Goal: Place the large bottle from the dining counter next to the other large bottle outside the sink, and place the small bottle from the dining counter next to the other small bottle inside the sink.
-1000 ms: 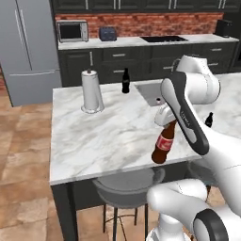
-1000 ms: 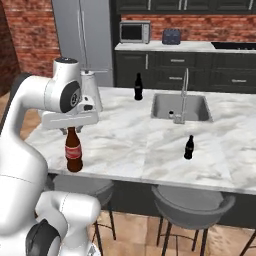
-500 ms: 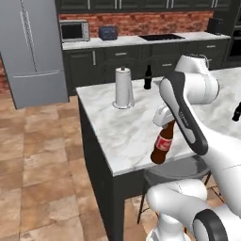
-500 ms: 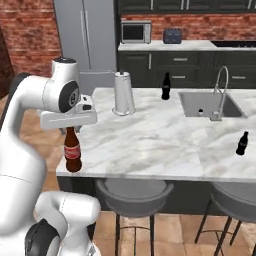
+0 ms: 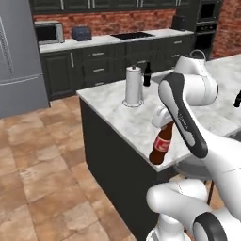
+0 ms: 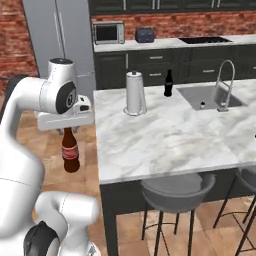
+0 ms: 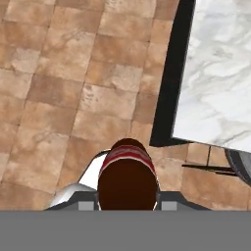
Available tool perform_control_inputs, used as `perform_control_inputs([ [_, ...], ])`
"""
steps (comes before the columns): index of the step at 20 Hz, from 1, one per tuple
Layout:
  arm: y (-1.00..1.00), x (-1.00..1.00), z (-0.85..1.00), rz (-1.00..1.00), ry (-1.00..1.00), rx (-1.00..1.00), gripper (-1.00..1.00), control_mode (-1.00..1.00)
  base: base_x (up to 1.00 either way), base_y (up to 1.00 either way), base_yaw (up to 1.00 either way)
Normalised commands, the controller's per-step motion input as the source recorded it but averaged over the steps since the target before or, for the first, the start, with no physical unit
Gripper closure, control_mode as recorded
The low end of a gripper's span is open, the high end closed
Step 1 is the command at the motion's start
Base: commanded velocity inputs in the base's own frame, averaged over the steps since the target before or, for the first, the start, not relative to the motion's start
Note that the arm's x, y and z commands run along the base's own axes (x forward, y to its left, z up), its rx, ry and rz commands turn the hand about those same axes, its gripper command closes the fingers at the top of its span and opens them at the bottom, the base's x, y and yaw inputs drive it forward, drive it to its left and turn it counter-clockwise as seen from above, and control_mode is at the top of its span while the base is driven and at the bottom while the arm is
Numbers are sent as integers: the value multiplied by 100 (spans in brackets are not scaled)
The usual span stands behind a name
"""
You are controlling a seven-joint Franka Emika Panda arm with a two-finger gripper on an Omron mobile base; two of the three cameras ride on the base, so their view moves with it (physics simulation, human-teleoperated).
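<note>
— What did the gripper (image 6: 69,131) have hold of?
— Its fingers were closed on the neck of the large bottle (image 6: 70,155), which hung upright in the air beside the dining counter (image 6: 165,140), over the tiled floor (image 7: 73,88).
— And the other large bottle (image 6: 169,83)?
— Stood by the sink (image 6: 207,97).

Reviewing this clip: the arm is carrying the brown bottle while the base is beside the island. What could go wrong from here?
1. The large bottle hangs by its neck from the gripper over the tile floor, off the dining counter; a slip would likely drop it.
2. Swinging it back over the marble, its base could clip the counter edge.
3. The paper towel holder stands on the way toward the other large bottle by the sink; a low pass might topple it.
</note>
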Motion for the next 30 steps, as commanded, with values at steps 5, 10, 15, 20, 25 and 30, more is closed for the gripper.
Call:
perform_control_inputs([
  [5,0,0,0,0,0,0,100,100,60,100,-50],
  [10,0,0,0,0,0,0,100,100,71,100,-50],
  [15,0,0,0,0,0,0,100,100,61,100,-48],
  [20,0,0,0,0,0,0,100,100,15,100,-36],
  [25,0,0,0,0,0,0,100,100,-47,100,-11],
  [30,0,0,0,0,0,0,100,100,-29,100,-12],
])
